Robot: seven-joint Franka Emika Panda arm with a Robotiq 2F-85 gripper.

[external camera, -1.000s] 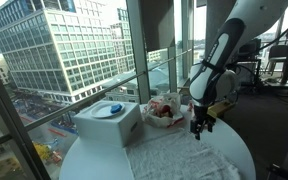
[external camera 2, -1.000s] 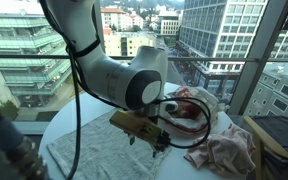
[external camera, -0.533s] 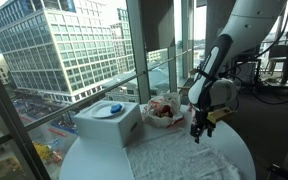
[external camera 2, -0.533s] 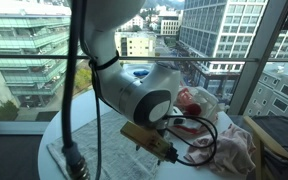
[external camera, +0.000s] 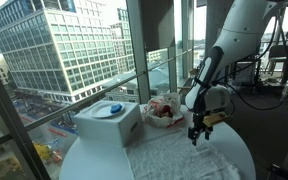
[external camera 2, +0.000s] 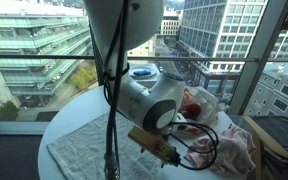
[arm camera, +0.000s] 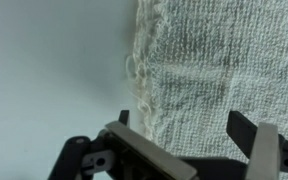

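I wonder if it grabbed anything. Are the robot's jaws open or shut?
Open. In the wrist view the jaws stand wide apart over the towel's frayed edge, gripping nothing.

- A round white worktop (external camera: 84, 160) stands close to the windows in both exterior views.
- A white terry towel (external camera: 179, 155) lies spread flat over much of it. In the wrist view its frayed edge meets the bare surface.
- A white rectangular box (external camera: 109, 122) sits near the window-side rim, just beside the towel.
- A clear plastic bag with red and white contents (external camera: 164, 110) rests next to the box.
- A crumpled pale pink cloth (external camera 2: 229, 150) lies near the bag in an exterior view.
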